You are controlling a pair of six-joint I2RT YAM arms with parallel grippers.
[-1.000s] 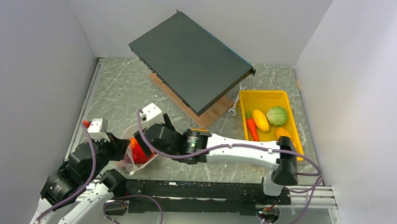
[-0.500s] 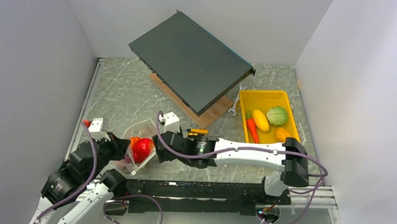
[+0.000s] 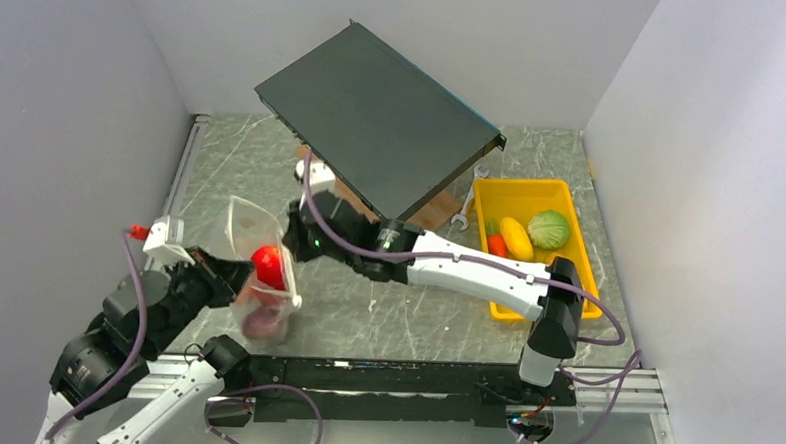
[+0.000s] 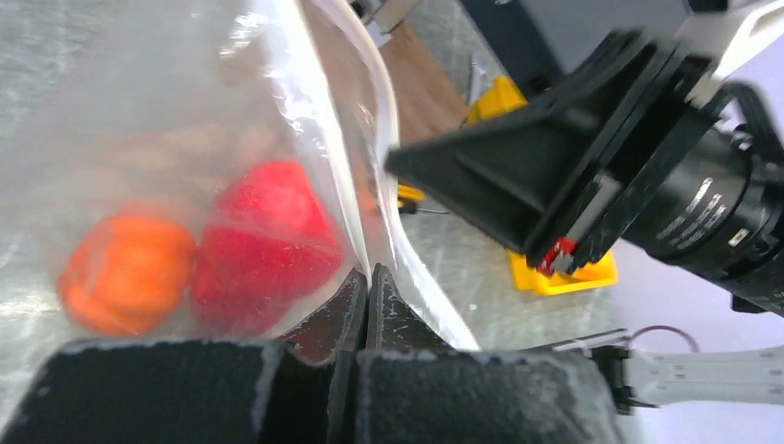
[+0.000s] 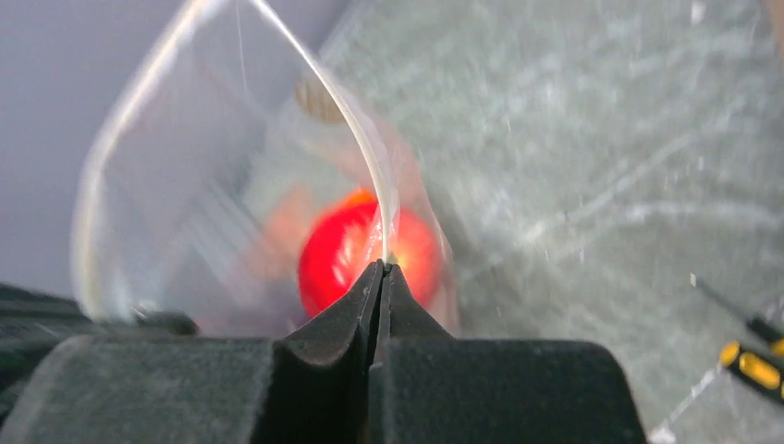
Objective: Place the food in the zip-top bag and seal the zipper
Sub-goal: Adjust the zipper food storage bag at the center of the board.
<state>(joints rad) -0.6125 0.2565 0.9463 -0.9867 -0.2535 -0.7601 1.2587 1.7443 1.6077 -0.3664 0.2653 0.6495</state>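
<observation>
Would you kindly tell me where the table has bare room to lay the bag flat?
Bare table lies far left, between the side rail and the dark slab; another strip runs between the right forearm and the front rail. It is crowded by the yellow tray and wrench, and around the zip-top bag pinched by left gripper and right gripper.

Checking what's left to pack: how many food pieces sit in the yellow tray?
4: carrot, yellow piece, cabbage, and an orange piece now hidden by the right arm, side by side in the tray. The right arm may hide more.
</observation>
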